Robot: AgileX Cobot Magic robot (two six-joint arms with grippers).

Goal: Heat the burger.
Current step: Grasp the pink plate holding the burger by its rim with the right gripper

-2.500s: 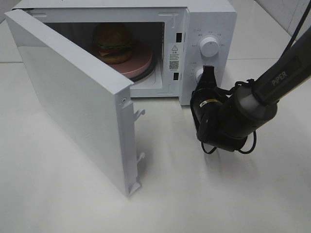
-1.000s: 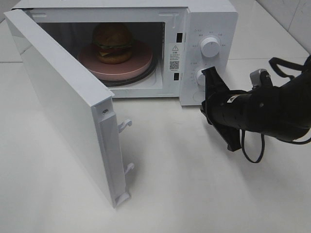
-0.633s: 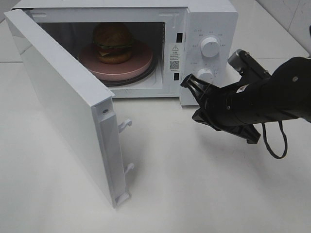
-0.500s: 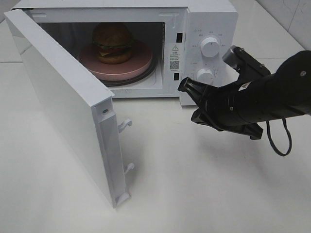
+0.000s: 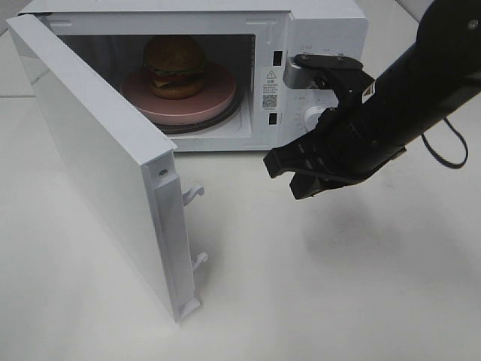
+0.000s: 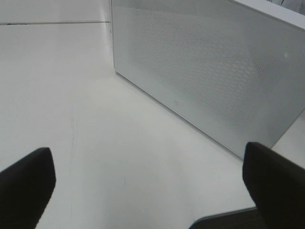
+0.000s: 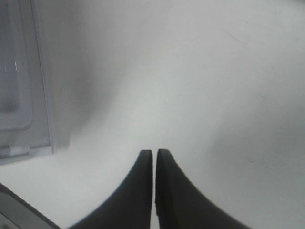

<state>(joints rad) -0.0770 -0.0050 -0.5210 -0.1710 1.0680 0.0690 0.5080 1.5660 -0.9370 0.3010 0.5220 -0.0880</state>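
Note:
The burger (image 5: 174,66) sits on a round pink plate (image 5: 214,94) inside the open white microwave (image 5: 331,26). The microwave door (image 5: 105,150) stands swung wide to the left. My right gripper (image 5: 272,167) hangs above the table in front of the control panel, pointing left toward the door opening. The right wrist view shows its fingers (image 7: 143,191) pressed together with nothing between them. My left gripper (image 6: 147,160) is open wide and empty, low over the table, facing a white meshed panel (image 6: 205,76) of the microwave. The exterior view does not show the left arm.
My right arm (image 5: 406,83) covers much of the control panel; a white lower knob (image 5: 314,116) peeks out beside it. Two latch hooks (image 5: 194,192) stick out of the door's free edge. The white tabletop (image 5: 316,286) spreads in front.
The door swung wider early on, then stayed still. My right arm left the lower knob, rose and swung left, its shut gripper now pointing toward the door opening.

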